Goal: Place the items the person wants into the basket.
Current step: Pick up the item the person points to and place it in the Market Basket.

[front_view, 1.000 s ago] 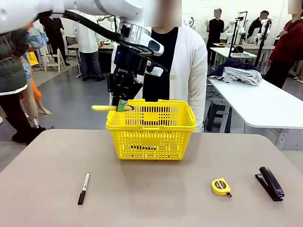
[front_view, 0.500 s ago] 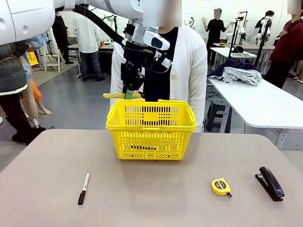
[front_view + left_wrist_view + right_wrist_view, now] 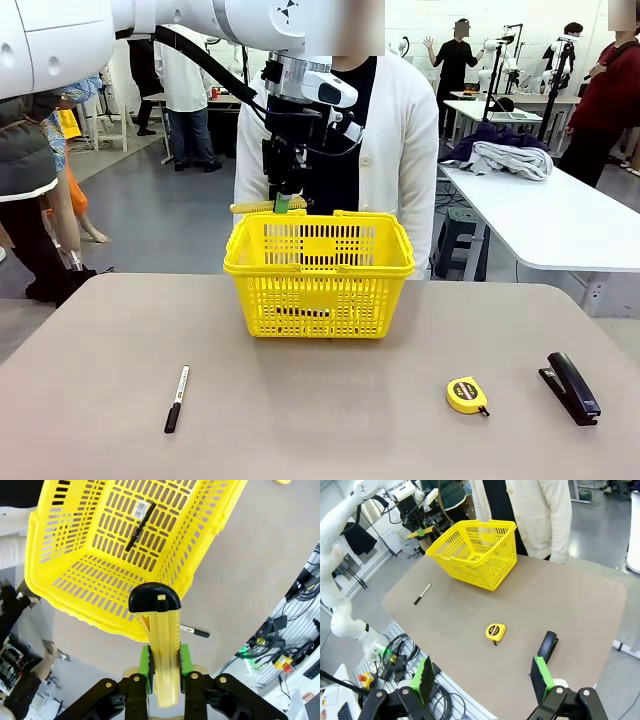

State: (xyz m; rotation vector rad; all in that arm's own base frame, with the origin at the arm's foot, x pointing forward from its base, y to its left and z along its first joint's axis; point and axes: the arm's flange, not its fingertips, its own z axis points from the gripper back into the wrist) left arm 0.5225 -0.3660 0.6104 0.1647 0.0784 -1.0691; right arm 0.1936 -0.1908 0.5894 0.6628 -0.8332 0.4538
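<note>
1. The left hand point(image 3: 283, 205) is clamped on the yellow utility knife point(image 3: 262, 207), green pads squeezing its body and the blade case lying level. Over the past second it has slid level to the right and away, from out beside the left rim of the basket point(image 3: 320, 300) to just above the back-left corner.
2. From the wrist, the knife's black end point(image 3: 154, 597) pokes out ahead of the left hand point(image 3: 165, 660) and hangs over the basket's rim point(image 3: 100, 580). I'd say the carry is nearly done, and a little more travel inward should set up the drop.
3. Well down and to the left of the hand there's one marker point(image 3: 177, 398) lying on the tabletop point(image 3: 320, 430).
4. Straight below the hand sits one basket, two handles folded down, with one slim black pen point(image 3: 140, 526) already lying on its floor.
5. Just behind the hand stands one person point(image 3: 400, 150) in a white cardigan.
6. Down and to the right of the hand there's one tape measure point(image 3: 466, 394), then farther right one stapler point(image 3: 570, 387), untouched.
7. The right hand point(image 3: 482, 677) hangs far off to the right, fingers wide apart, nothing between them.
</note>
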